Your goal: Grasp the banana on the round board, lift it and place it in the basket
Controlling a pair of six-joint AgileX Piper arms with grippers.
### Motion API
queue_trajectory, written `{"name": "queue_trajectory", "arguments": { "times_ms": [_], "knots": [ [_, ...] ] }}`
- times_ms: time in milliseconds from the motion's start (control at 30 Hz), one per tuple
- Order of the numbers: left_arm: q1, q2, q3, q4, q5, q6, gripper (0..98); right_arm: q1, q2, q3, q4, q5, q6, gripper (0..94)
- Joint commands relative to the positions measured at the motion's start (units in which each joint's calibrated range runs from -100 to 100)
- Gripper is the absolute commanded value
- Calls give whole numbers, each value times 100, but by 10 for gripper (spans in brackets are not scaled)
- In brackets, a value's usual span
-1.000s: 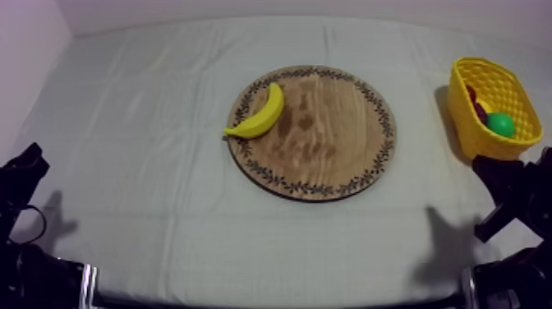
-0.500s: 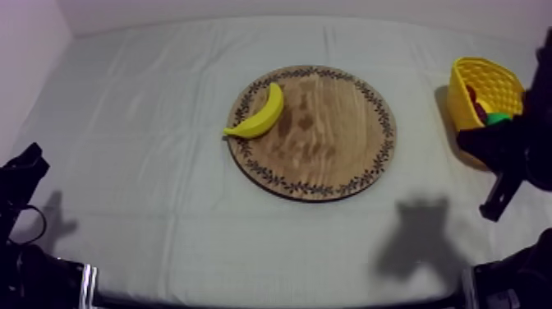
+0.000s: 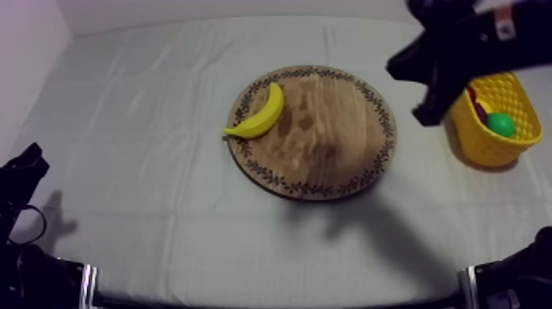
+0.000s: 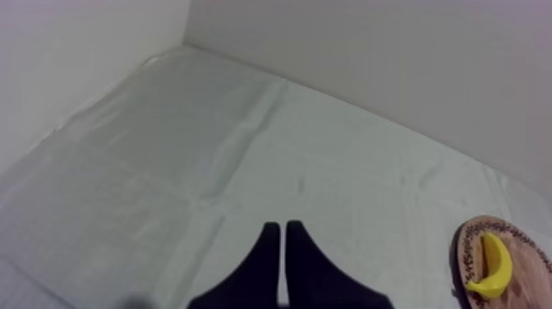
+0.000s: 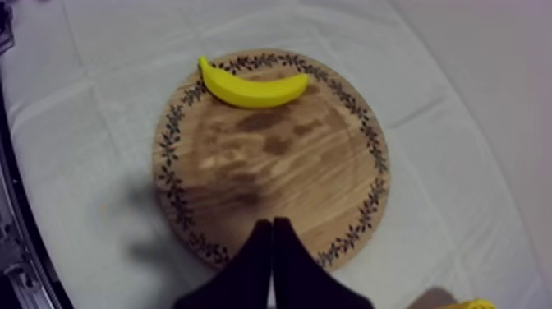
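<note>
Two narrow wedges: left gripper [image 4: 283, 238] and right gripper [image 5: 272, 234] are gripping nothing.
The banana [image 3: 257, 112] is lying on the wooden board [image 3: 328, 156] near its rim; the yellow basket [image 3: 493, 149] is holding a green fruit [image 3: 499, 124].

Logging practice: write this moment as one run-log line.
yellow toy banana: on round wooden board | left claw: shut | right claw: shut, near board | yellow lattice basket: apart from board
</note>
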Motion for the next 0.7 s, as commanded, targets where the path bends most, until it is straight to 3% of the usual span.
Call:
{"name": "queue_trajectory", "arguments": {
  "times_ms": [0, 200, 467, 667],
  "knots": [
    [-2, 2, 3, -1, -1, 0, 1, -41, 949, -1066, -23, 197, 85, 7],
    [-2, 2, 3, -1, -1, 1, 1, -172, 2250, -2607, -71, 656, 95, 6],
    [-2, 2, 3, -1, -1, 2, 1, -276, 3610, -4504, -101, 1165, -216, 6],
    [-2, 2, 3, -1, -1, 2, 1, -245, 4046, -5082, -147, 1396, -482, 6]
  ]
}}
